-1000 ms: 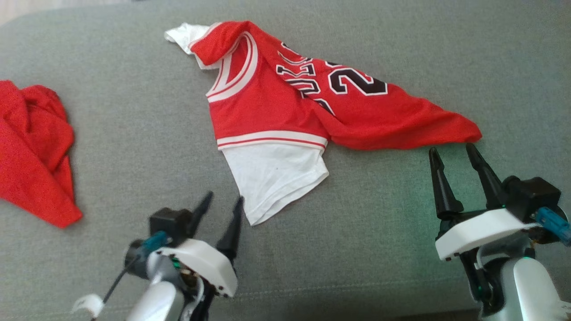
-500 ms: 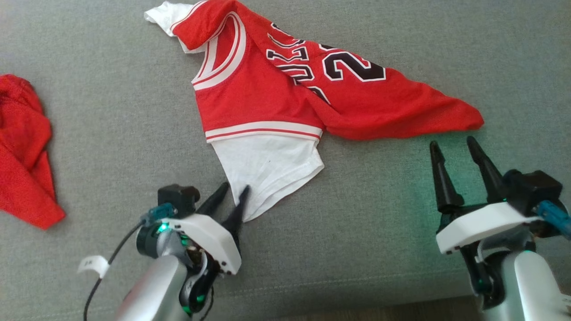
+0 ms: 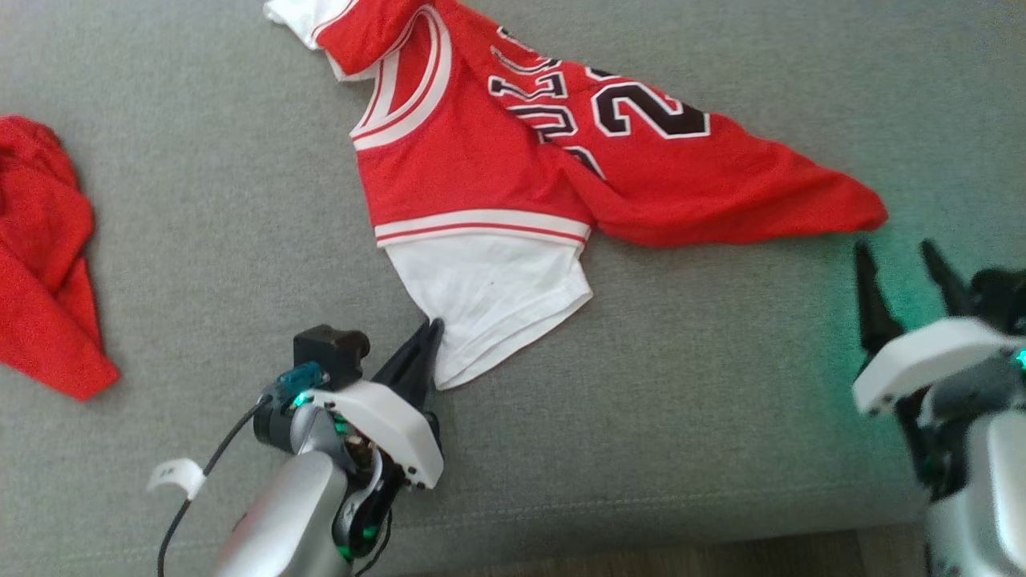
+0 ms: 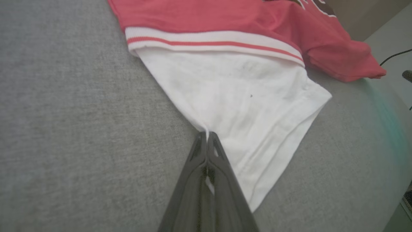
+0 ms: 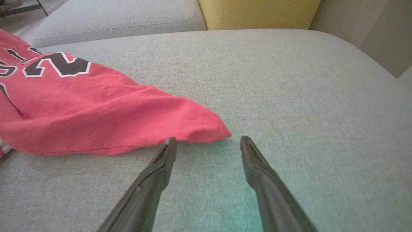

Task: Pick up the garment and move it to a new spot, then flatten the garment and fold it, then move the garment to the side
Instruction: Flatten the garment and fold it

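1. The garment [image 3: 481,176], a red jersey with white sleeves, is lying spread on the grey sofa [image 3: 200,240].
2. The left gripper [image 3: 431,330] is pinching the edge of the white sleeve [image 4: 251,96], with its fingers pressed together on the cloth.
3. The right gripper [image 3: 894,250] is standing wide open, holding nothing, just beside the jersey's red corner [image 5: 206,132].
4. Another red cloth [image 3: 48,264] is lying well apart, on the left.

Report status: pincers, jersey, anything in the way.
Left pincer shut on jersey at its white sleeve. Right pincer open beside the red corner, gripping nothing. Jersey rumpled on grey cushion. Other red cloth lies apart, left.
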Available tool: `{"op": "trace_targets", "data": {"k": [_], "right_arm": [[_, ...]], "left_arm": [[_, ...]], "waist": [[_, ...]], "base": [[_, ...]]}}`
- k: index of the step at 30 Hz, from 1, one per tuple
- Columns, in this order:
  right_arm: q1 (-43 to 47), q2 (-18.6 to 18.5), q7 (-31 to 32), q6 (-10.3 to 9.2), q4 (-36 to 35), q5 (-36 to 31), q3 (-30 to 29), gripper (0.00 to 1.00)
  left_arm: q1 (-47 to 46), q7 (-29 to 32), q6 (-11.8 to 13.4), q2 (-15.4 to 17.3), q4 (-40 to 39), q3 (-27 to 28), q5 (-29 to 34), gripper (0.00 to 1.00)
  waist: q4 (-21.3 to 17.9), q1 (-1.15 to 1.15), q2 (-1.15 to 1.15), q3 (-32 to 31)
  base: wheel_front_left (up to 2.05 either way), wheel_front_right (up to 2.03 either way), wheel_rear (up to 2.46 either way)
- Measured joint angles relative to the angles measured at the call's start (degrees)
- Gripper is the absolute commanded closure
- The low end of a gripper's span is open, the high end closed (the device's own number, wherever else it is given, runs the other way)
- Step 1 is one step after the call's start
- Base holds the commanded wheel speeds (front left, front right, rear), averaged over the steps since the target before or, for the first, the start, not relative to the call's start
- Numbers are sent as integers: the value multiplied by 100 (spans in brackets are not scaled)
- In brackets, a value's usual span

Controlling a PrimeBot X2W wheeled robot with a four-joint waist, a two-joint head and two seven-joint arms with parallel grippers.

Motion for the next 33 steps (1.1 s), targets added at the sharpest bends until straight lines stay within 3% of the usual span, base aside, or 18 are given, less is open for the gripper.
{"op": "trace_targets", "data": {"k": [5,14,15,16,17,24,33], "right_arm": [[-526,-223,265,0,443,-43,-156,0],[-993,-303,743,0,1037,247,-187,0],[-1023,-310,789,0,1056,308,-186,18],[-1050,-319,803,0,1077,366,-185,55],[-1077,-323,850,0,1101,408,-180,100],[-1039,-315,789,0,989,681,-164,100],[-657,-78,524,0,-417,1180,-233,100]], "left_arm": [[-127,-43,-1,0,-111,-22,0,100],[-313,-146,3,10,-242,-27,46,100],[-321,-177,4,14,-245,-27,46,100],[-331,-192,8,23,-244,-26,46,100],[-341,-194,10,34,-244,-24,46,100],[-341,-471,114,153,-293,54,47,100],[-333,-847,442,578,-1731,584,231,100]], "waist": [[121,0,0,179],[270,0,0,423],[271,1,0,430],[270,1,0,429],[265,1,0,426],[232,1,0,312],[188,1,0,-113]], "base": [[0,0,0],[0,0,0],[0,0,0],[0,0,0],[0,0,0],[0,0,0],[0,0,0]]}}
